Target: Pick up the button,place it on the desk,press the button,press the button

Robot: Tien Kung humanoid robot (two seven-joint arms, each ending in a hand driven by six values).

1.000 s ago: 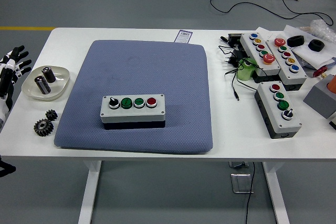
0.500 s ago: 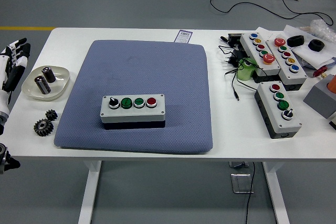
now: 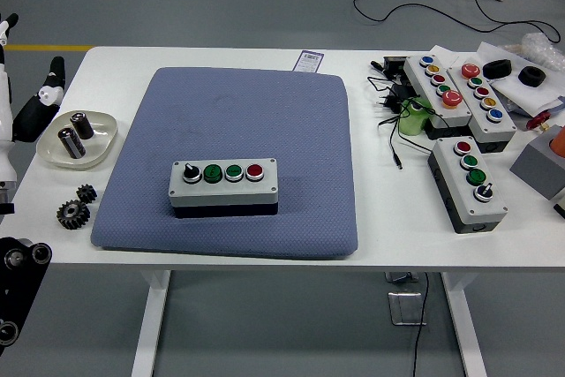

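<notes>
Since the earlier frame the left hand [image 3: 26,103] has risen along the left edge of the frame; its fingers are mostly cut off, so whether they are spread or curled cannot be told, and nothing is seen in its hold. The button box [image 3: 224,184], with a black knob, two green buttons and one red, lies flat low on the blue mat [image 3: 238,121], centre frame. At left, a dish [image 3: 99,137] holds two cylinders; two gears [image 3: 75,207] lie below it. More button boxes [image 3: 468,184] occupy the right.
</notes>
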